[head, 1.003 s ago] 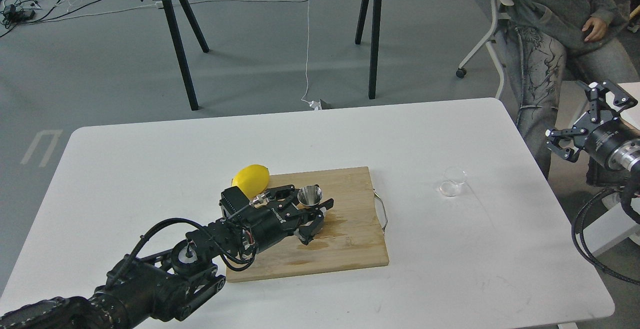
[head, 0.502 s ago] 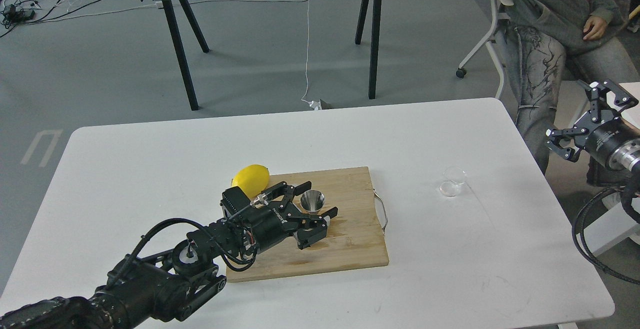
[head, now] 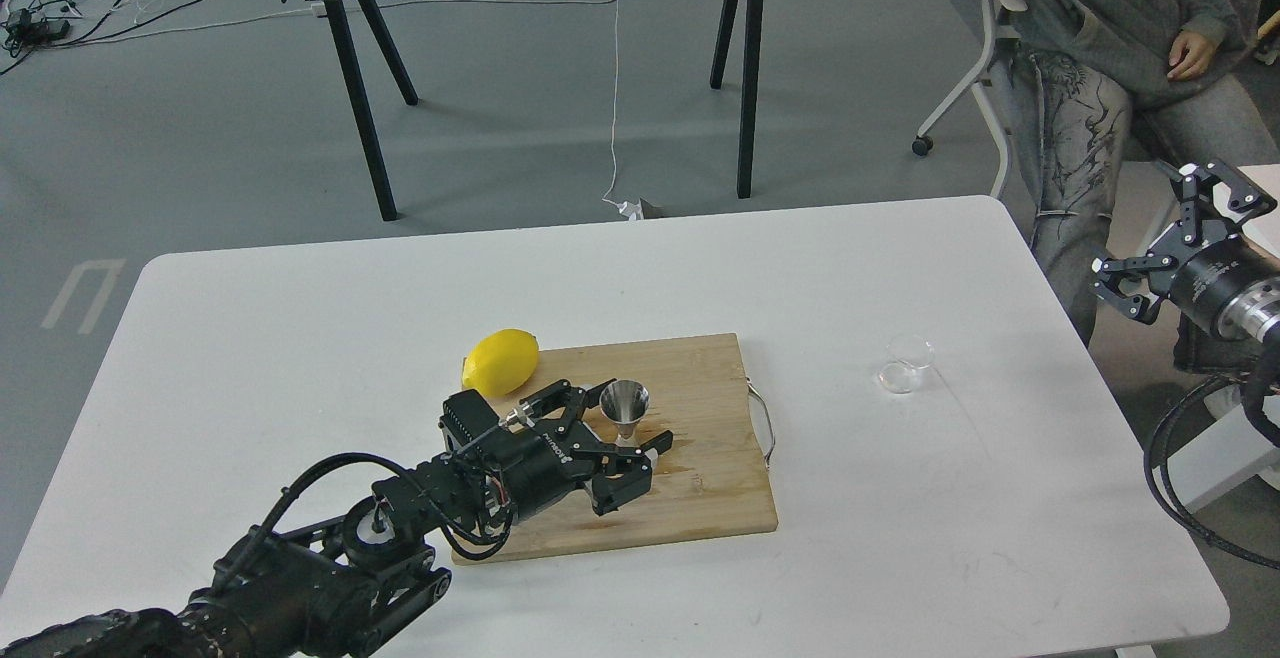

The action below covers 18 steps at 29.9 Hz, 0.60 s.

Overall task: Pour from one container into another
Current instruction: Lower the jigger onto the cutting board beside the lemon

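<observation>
Backing off since a second ago, the left gripper [head: 632,420] now has its fingers apart beside the upright jigger [head: 624,408] on the cutting board [head: 700,498], so next it must draw back clear of the jigger while the open-fingered right gripper [head: 1170,238] stays off the worktop.

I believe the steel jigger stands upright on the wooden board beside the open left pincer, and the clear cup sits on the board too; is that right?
Not quite. The head view shows the clear cup on the white table, off to the right of the wooden board, not on it. The rest holds: the steel jigger stands upright on the board beside the open left pincer.
</observation>
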### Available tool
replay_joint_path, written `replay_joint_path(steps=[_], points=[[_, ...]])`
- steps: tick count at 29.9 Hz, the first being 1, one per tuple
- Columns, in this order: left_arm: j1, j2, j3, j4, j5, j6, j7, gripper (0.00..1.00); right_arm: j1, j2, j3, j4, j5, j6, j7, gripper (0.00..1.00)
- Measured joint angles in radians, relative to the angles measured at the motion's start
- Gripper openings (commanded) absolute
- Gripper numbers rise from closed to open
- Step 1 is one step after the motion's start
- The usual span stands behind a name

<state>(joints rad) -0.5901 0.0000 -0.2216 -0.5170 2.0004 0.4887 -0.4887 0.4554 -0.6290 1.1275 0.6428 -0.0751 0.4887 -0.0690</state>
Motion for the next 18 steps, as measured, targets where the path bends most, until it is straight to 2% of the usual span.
replay_joint_path(steps=[18], points=[[0.024, 0.0, -0.003, -0.001, -0.003, 0.0, 0.0, 0.94, -0.013, 0.0, 0.0, 0.002, 0.0, 0.0, 0.0, 1.0]])
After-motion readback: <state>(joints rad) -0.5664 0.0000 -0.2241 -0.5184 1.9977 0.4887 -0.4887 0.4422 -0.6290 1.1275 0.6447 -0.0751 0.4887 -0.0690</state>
